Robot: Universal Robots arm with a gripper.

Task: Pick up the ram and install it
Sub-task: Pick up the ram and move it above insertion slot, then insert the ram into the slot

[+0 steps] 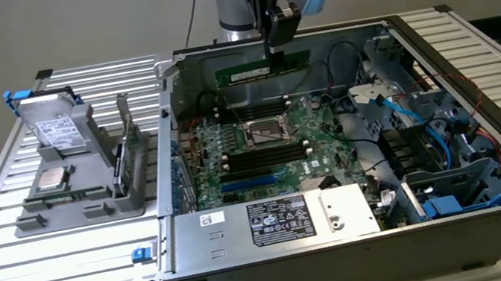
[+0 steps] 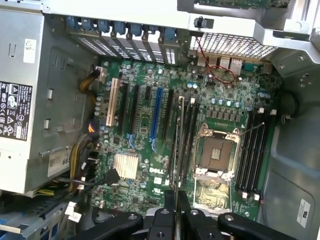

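as the hand (image 1: 272,48) clamps the ram (image 1: 260,70), over motherboard (image 1: 264,159)

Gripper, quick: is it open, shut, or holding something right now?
Gripper: fingers shut on the ram, held above the open computer case.

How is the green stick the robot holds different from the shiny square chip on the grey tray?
The stick is long, thin and green; the chip is square and silver. The stick hangs in the gripper over the computer; the chip lies flat on the tray. Neither is plugged in.
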